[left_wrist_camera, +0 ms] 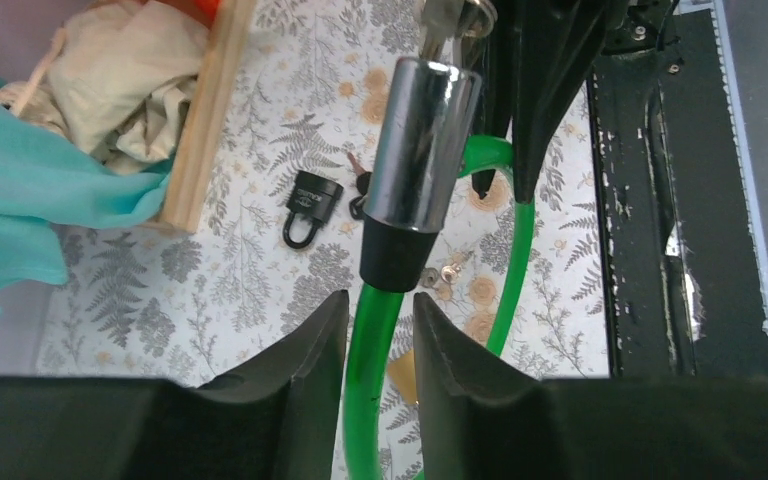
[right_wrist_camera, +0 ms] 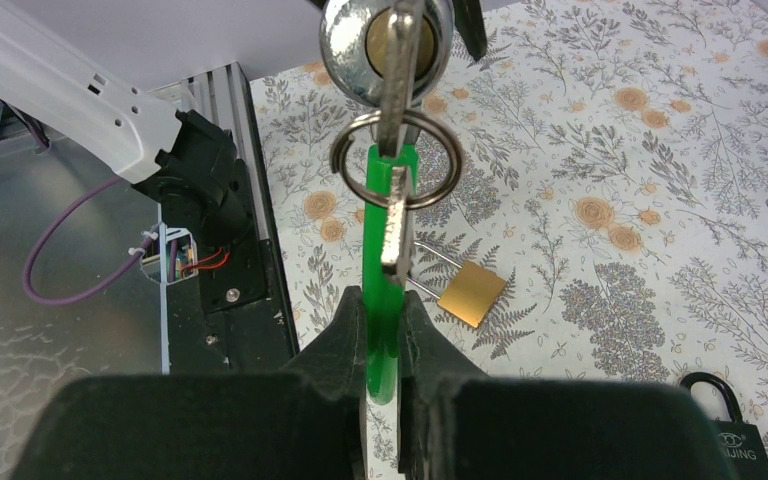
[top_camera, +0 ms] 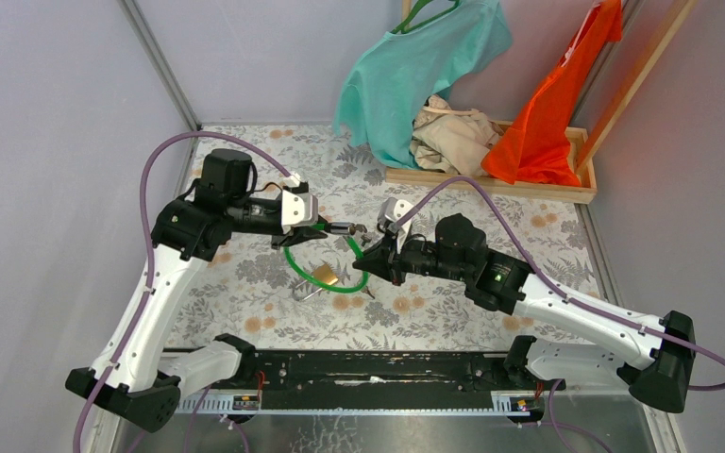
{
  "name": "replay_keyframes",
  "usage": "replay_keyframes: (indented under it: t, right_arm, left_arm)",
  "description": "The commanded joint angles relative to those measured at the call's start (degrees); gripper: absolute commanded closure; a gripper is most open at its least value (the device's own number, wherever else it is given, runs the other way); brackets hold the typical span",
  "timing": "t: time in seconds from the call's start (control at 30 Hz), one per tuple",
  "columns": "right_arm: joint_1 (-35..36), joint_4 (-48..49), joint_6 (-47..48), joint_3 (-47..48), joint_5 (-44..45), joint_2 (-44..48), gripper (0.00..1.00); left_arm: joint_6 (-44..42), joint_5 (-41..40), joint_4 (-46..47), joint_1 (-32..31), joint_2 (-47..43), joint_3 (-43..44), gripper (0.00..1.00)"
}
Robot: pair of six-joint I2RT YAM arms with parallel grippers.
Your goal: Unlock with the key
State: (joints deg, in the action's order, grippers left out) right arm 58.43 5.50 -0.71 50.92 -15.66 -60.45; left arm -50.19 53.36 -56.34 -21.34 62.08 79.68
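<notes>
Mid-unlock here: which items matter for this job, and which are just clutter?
In the job: green cable lock with chrome cylinder, silver key in its keyhole, left gripper part open around the cable and right gripper clamped on it.
Lying about: square brass padlock, black padlock, clothes in the wooden tray.

1. Your right end effector [right_wrist_camera: 382,315] pinches the green cable [right_wrist_camera: 375,270] below the steel lock cylinder [right_wrist_camera: 388,45].
2. A key [right_wrist_camera: 397,90] sits in its keyhole, ring [right_wrist_camera: 335,158] and spare key [right_wrist_camera: 395,235] dangling.
3. A brass padlock [right_wrist_camera: 472,295] lies on the floral desk [right_wrist_camera: 610,120].
</notes>
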Motion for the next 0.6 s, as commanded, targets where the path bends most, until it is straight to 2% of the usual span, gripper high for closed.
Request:
replay_keyframes:
  t: [0.0, 0.07, 0.1, 0.17, 0.2, 0.3, 0.33, 0.4, 0.47, 0.57]
  right_arm:
    - [-0.3, 6.8, 0.6, 3.1, 0.0, 2.4, 1.00]
    - [-0.3, 6.9, 0.5, 3.1, -0.3, 2.5, 1.00]
    - [-0.3, 6.8, 0.4, 3.1, -0.6, 2.4, 1.00]
    - [-0.3, 6.8, 0.2, 3.3, -0.9, 2.3, 1.00]
    - [-0.3, 6.9, 0.1, 3.3, -1.0, 2.2, 1.00]
    - [-0.3, 7.0, -0.7, 3.5, -1.6, 1.6, 1.00]
    - [-0.3, 7.0, -1.1, 3.7, -2.0, 1.2, 1.00]
    - [-0.3, 6.2, -1.8, 4.4, -2.2, 0.5, 0.99]
    - [-0.3, 4.5, -3.0, 5.4, -1.6, 0.2, 0.86]
    - [-0.5, -0.3, -3.5, 7.1, -0.7, 0.8, 0.52]
  left_arm:
    - [-2.6, -1.3, -5.5, -0.1, 0.6, 1.1, 0.57]
    - [-1.9, -1.4, -5.4, -0.1, 0.6, 1.1, 0.44]
    - [-1.6, -1.4, -5.2, -0.2, 0.7, 1.2, 0.41]
    - [-1.5, -0.9, -5.1, -0.2, 0.9, 1.5, 0.43]
    - [-1.4, -0.6, -5.1, -0.2, 1.2, 1.7, 0.47]
    - [-0.5, 0.9, -4.8, -0.1, 1.9, 2.5, 0.68]
    - [-0.1, 1.4, -4.5, -0.2, 2.1, 2.6, 0.81]
    - [1.1, 2.1, -3.5, -0.2, 2.2, 2.6, 0.99]
    - [2.7, 1.8, -2.6, -0.1, 2.0, 2.5, 1.00]
    - [2.2, -0.4, -2.5, -0.2, 1.7, 2.3, 1.00]
